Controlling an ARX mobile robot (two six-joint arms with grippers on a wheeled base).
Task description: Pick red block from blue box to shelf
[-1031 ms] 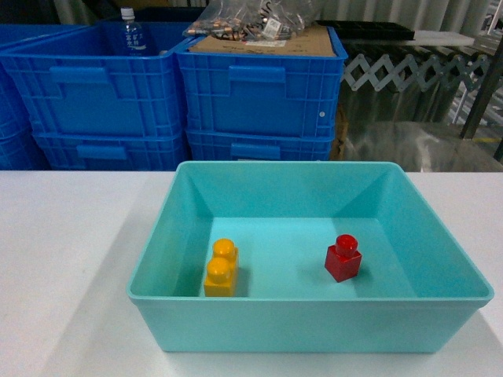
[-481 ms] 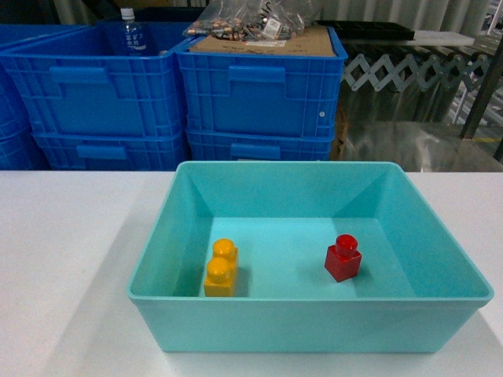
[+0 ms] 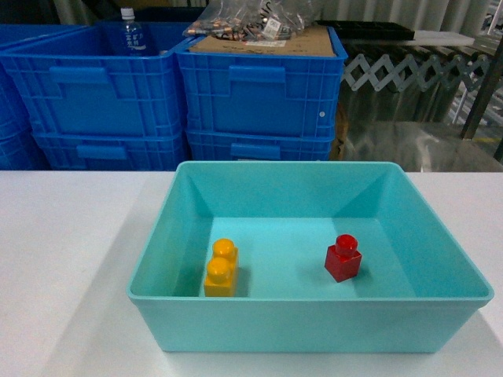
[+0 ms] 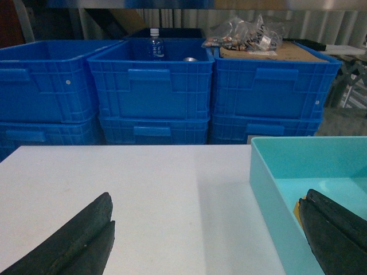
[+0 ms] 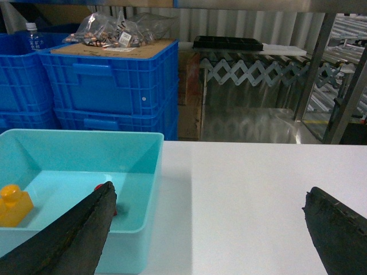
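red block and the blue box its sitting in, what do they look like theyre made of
The red block looks like hard glossy plastic: bright highlights on its stud and crisp moulded edges. The blue box looks like smooth moulded plastic with a satin finish: uniform turquoise walls, rolled rim, soft reflections.

Across the head view nothing has visibly changed over the last second: the red block (image 3: 343,258) sits on the same spot of the blue box (image 3: 306,314) floor, right of centre, stud up. The yellow-orange brick (image 3: 221,269) has not shifted from its place near the left wall either, and no arm or gripper has come into the head view
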